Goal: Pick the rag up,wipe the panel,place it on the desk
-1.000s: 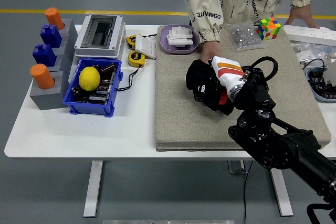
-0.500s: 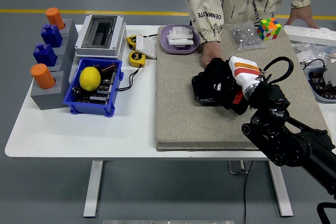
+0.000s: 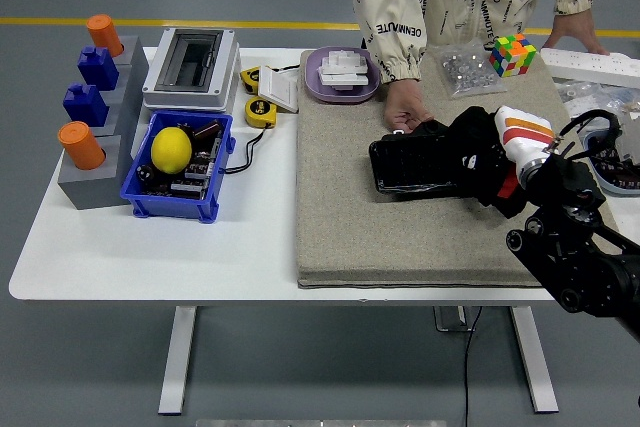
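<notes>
**Rag drawn rightward across the panel**

The blue bin [image 3: 176,179] holds a yellow lemon [image 3: 170,149] and dark electrical parts. The purple tray [image 3: 341,75] holds white pieces. On the grey mat [image 3: 400,217] lies the black panel [image 3: 418,164], with a person's hand [image 3: 405,107] at its far edge. The right hand [image 3: 490,169] is clamped on the black rag [image 3: 478,152], pressing it on the panel's right end. Since the earlier frames it has slid right, uncovering the panel's left part.
</notes>
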`<state>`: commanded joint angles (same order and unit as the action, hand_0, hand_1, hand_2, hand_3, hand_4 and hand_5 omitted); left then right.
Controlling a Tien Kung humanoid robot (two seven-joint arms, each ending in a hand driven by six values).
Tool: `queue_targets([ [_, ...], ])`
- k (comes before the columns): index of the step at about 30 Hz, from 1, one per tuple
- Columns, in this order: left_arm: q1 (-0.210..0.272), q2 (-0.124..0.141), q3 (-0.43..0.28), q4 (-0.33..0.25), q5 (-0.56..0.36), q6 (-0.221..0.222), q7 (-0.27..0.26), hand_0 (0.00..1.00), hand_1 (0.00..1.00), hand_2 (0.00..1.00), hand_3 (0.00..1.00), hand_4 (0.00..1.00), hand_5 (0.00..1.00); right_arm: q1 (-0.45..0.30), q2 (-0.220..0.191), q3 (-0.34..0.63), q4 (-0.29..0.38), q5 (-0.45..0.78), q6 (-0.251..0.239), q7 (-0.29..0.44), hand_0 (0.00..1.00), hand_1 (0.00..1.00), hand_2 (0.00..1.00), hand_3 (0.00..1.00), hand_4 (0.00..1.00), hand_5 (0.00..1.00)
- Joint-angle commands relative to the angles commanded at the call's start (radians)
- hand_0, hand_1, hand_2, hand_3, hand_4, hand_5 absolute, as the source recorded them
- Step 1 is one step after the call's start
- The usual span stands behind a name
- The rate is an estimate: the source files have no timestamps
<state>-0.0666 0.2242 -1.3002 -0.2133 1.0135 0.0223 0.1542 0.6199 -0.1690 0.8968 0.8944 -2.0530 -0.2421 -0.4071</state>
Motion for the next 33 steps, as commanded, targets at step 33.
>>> queue_targets([
  [33, -0.004, -0.001, -0.002, -0.001, 0.001, 0.000, 0.000, 0.605, 0.636, 0.635, 0.560, 0.633, 0.442, 0.010, 0.050, 0.083, -0.024, -0.022, -0.002, -0.006, 0.244, 0.289, 0.345, 0.406, 0.945, 0.088],
])
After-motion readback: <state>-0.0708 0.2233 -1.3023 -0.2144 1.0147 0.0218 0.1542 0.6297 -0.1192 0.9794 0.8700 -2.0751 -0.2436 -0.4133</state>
